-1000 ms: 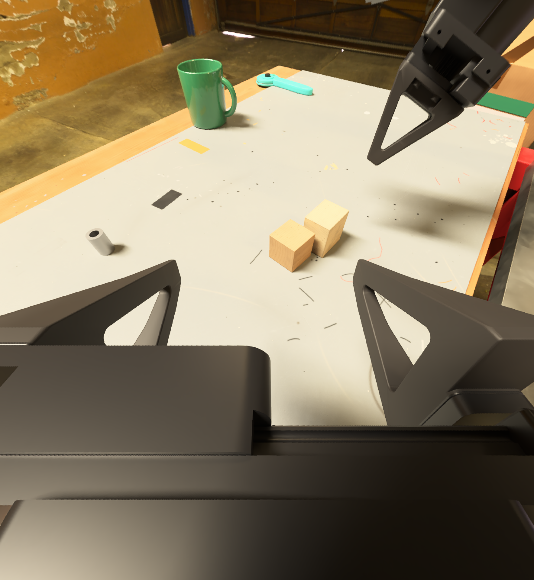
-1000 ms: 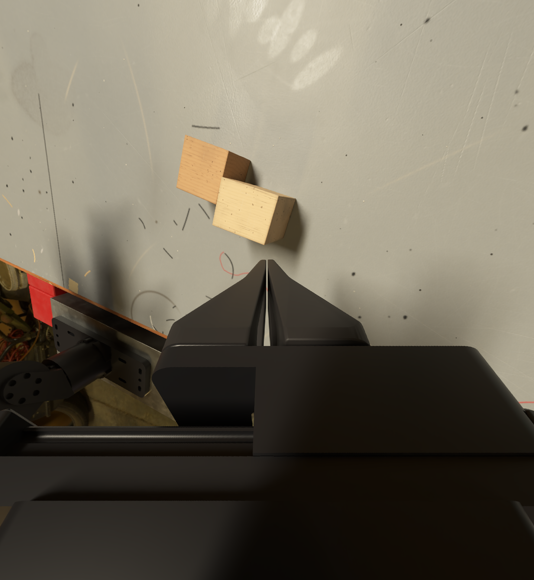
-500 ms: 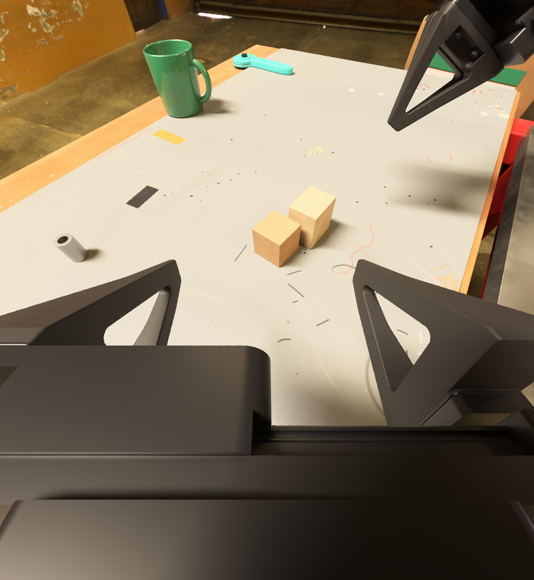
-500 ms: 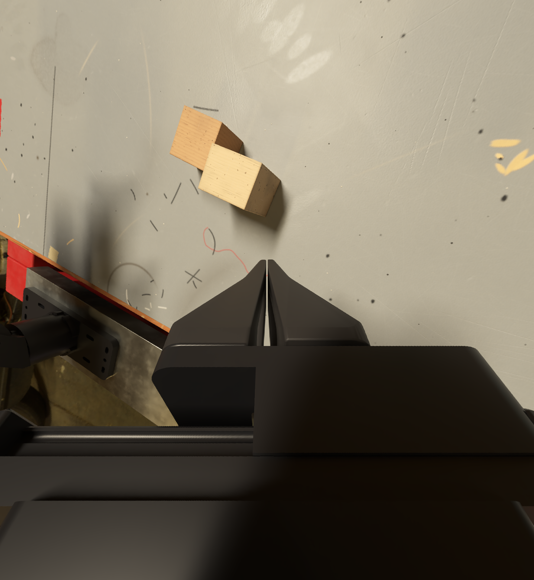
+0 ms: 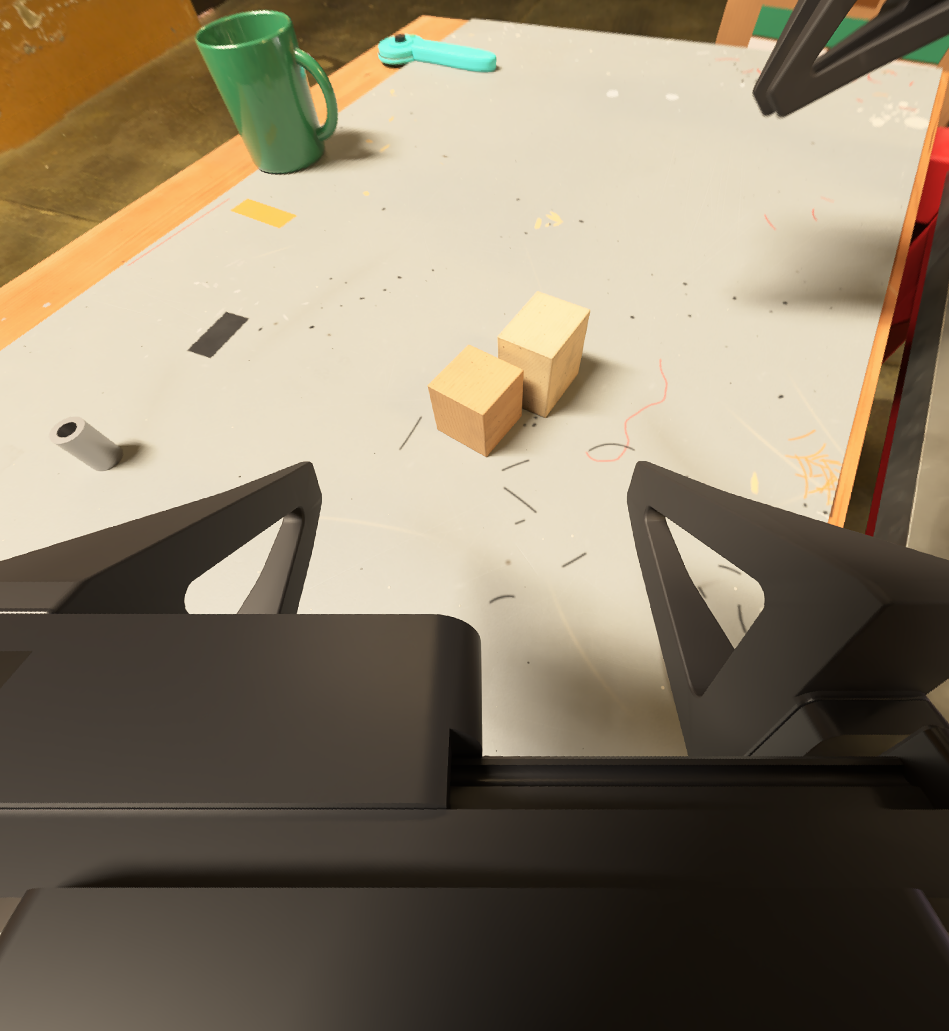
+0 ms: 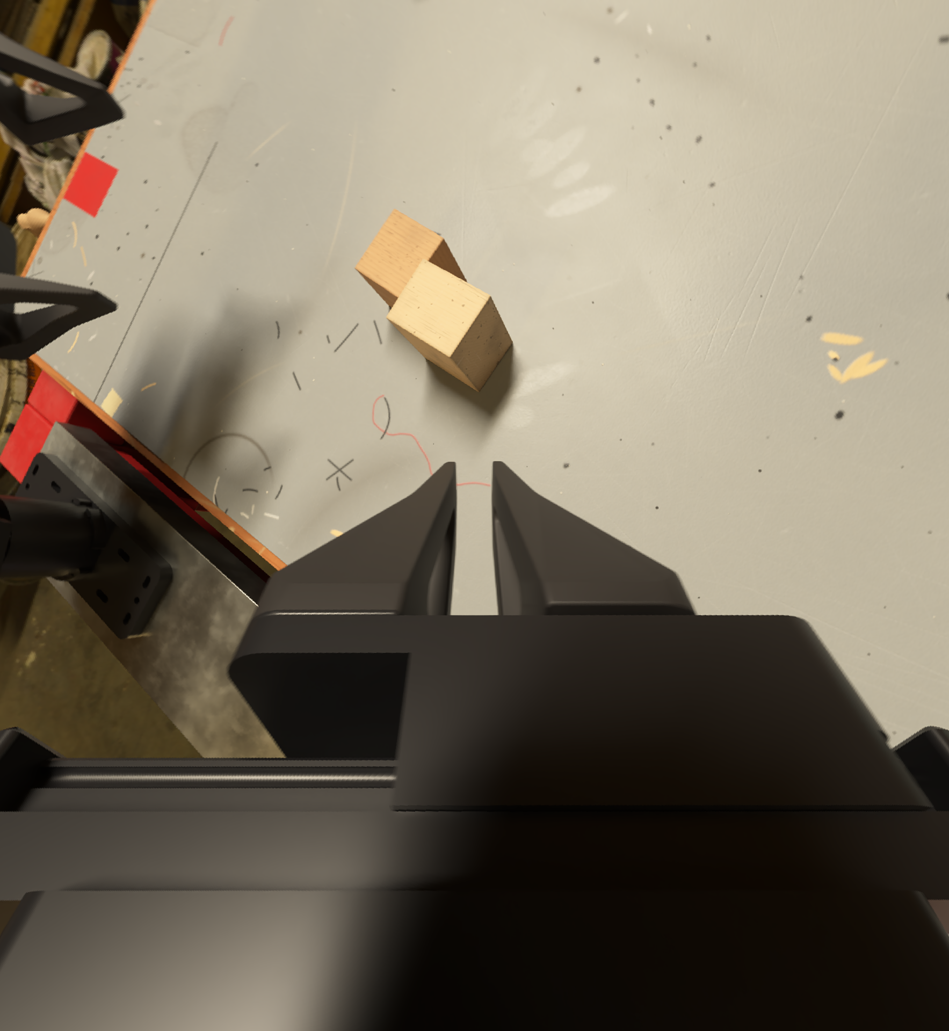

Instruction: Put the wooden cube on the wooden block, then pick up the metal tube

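A tan wooden cube (image 5: 475,399) and a paler, taller wooden block (image 5: 544,348) stand touching mid-table; the right wrist view shows the cube (image 6: 399,251) and the block (image 6: 447,315) too. A short grey metal tube (image 5: 86,443) stands on its end at the left. My left gripper (image 5: 472,474) is open and empty, short of the cube. My right gripper (image 6: 473,468) is empty, its fingers a narrow gap apart, above the table short of the block. It also shows at the top right of the left wrist view (image 5: 768,109).
A green mug (image 5: 263,95) and a teal hand tool (image 5: 438,54) stand at the far left of the grey table (image 5: 516,167). The table's orange right edge (image 5: 879,346) borders a red part and a grey metal mount (image 6: 143,530). The left gripper's fingers (image 6: 42,307) show at left.
My right gripper's fingers have parted slightly from shut, and it has pulled back and up from the blocks. My left gripper's view has shifted; the blocks and tube have not moved.
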Robot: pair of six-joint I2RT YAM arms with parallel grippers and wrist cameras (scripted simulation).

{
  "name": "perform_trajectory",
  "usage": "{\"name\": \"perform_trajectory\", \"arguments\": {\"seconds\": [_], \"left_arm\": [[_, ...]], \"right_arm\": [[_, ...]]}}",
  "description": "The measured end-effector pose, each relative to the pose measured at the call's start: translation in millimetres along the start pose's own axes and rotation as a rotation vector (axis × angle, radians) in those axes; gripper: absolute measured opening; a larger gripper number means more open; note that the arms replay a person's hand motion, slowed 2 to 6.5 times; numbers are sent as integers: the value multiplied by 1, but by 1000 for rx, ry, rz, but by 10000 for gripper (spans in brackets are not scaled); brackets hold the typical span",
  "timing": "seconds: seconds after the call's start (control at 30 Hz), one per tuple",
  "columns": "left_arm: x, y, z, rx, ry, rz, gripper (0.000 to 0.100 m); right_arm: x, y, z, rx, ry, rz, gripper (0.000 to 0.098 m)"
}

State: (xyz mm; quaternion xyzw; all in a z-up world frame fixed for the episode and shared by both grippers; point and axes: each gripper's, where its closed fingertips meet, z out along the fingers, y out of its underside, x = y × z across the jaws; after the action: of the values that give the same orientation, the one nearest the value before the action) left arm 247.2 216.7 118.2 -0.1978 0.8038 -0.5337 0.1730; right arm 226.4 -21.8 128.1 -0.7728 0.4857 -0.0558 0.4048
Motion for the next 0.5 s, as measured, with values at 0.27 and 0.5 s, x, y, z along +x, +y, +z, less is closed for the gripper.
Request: {"name": "perform_trajectory", "arguments": {"seconds": [0.27, 0.5], "left_arm": [[4, 7, 17, -76, 31, 138, 939], [8, 10, 46, -152, 157, 213, 939]], "right_arm": [[8, 13, -17, 104, -11, -168, 596], [22, 23, -28, 196, 29, -295, 866]]}}
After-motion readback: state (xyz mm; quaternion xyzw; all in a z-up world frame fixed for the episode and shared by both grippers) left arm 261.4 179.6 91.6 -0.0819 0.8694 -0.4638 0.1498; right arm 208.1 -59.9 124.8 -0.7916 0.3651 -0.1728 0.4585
